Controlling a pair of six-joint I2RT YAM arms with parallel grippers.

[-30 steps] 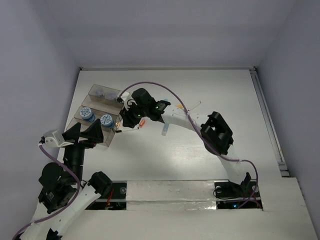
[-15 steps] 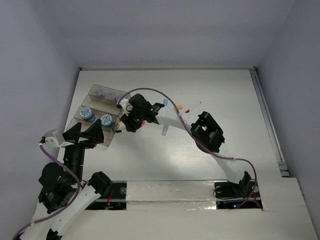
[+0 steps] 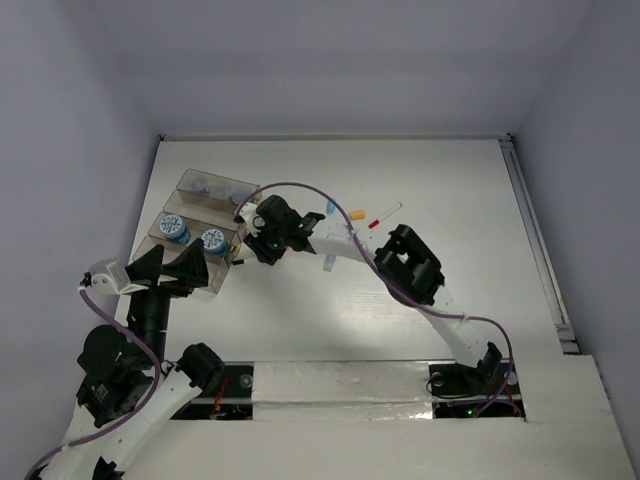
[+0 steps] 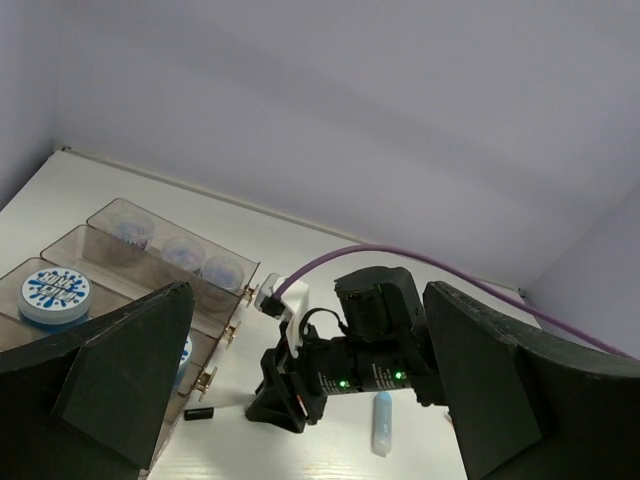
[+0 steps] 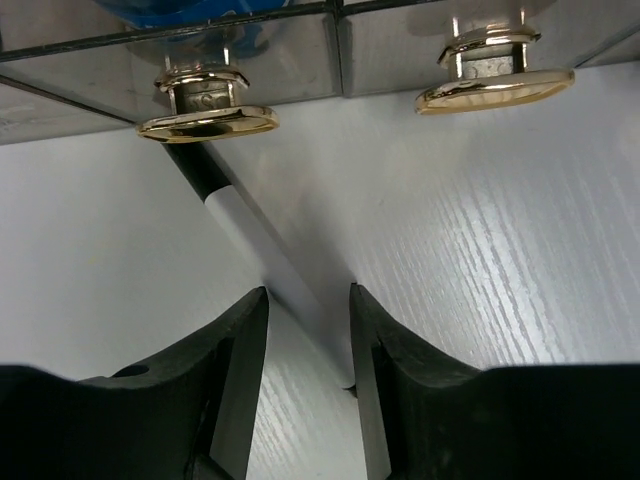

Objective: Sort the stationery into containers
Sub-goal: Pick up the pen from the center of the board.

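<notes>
Hovering nearest the bases, the left gripper (image 3: 168, 268) has its jaws spread wide and empty beside the containers (image 3: 200, 280). Blue-topped tubs (image 3: 177, 229) already sit in a middle bin. At the cluster's right wall the right gripper (image 5: 308, 292) has its jaws half-spread astride a thin pen (image 5: 250, 235), which lies on the table (image 3: 400, 180) with its black end under a gold latch (image 5: 207, 122). Judged light, stiff, slick and prone to roll; pinch the white barrel squarely. Farther off lies a loose red-capped pen (image 3: 385, 215).
</notes>
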